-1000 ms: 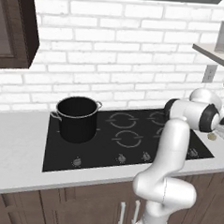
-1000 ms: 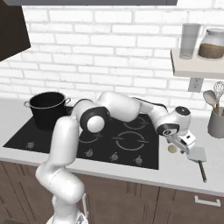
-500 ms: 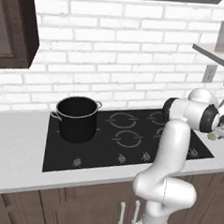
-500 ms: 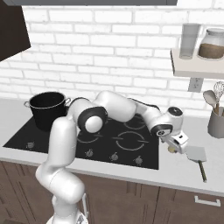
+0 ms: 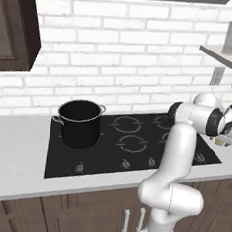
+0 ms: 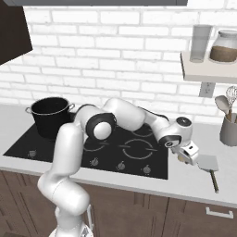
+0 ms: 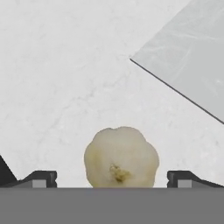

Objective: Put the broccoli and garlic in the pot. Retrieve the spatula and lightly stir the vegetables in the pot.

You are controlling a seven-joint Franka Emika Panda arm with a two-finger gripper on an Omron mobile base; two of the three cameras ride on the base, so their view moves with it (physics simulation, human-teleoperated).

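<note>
1 pot (image 5: 80, 123), 1 garlic (image 7: 120, 156), 1 spatula (image 6: 209, 165), 2 shelf jars (image 6: 224, 46).

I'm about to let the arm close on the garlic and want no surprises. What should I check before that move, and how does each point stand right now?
1. Garlic centred between the fingertips: ok; in the hand view it sits midway between the two tips.
2. Gripper open wide enough: ok; the tips stand apart on either side of the bulb.
3. Fingers low enough to grasp: cannot tell; the bulb's lower part is cut off at the bottom of the hand view.
4. Spatula clear of the fingers: ok; its blade lies beside the garlic, apart from it.
5. Pot upright with mouth open: ok, no lid on it.
6. Broccoli already in the pot: cannot tell; the inside looks dark.
</note>
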